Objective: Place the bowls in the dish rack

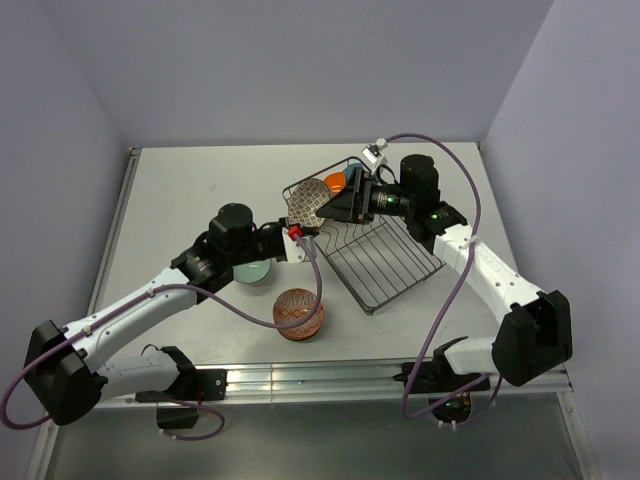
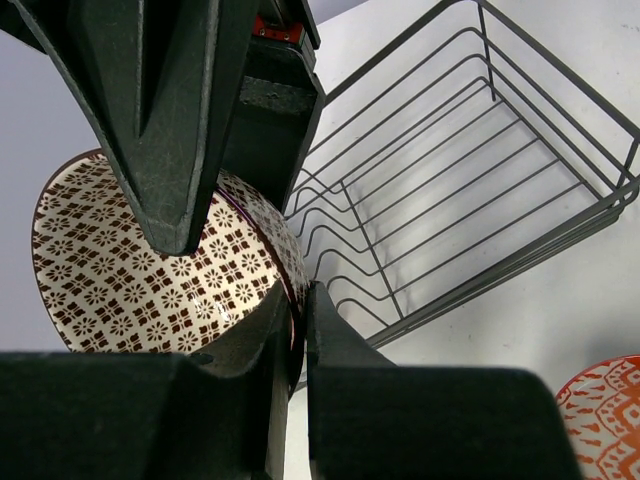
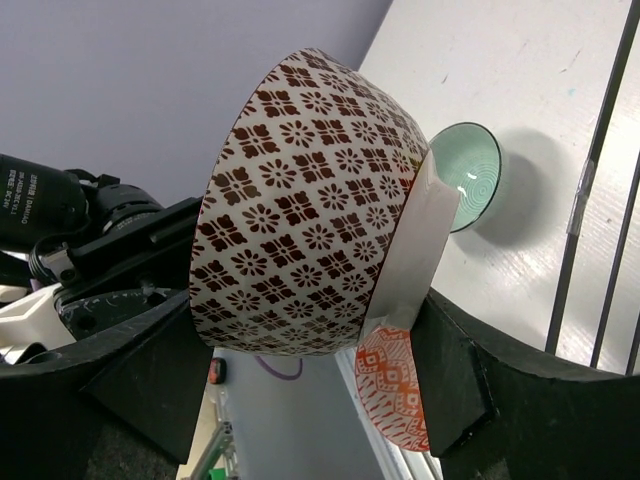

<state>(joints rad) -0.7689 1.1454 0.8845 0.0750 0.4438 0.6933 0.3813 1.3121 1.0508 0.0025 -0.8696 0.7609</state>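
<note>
The dark brown patterned bowl (image 1: 305, 203) hangs tilted on its side above the far left end of the dish rack (image 1: 385, 262). My left gripper (image 1: 300, 232) is shut on its rim, seen pinched in the left wrist view (image 2: 300, 300). My right gripper (image 1: 325, 208) spans the same bowl (image 3: 300, 200), one finger at the mouth and the other against its white foot. An orange bowl (image 1: 335, 182) stands in the rack's far end. A red-orange patterned bowl (image 1: 298, 312) and a pale blue-green bowl (image 1: 252, 272) sit on the table.
The rack's wire tines (image 2: 480, 180) lie open to the right of the held bowl. The red-orange bowl (image 2: 605, 420) is just outside the rack's near edge. The blue-green bowl (image 3: 468, 172) sits under my left forearm. Purple cables loop beside both arms.
</note>
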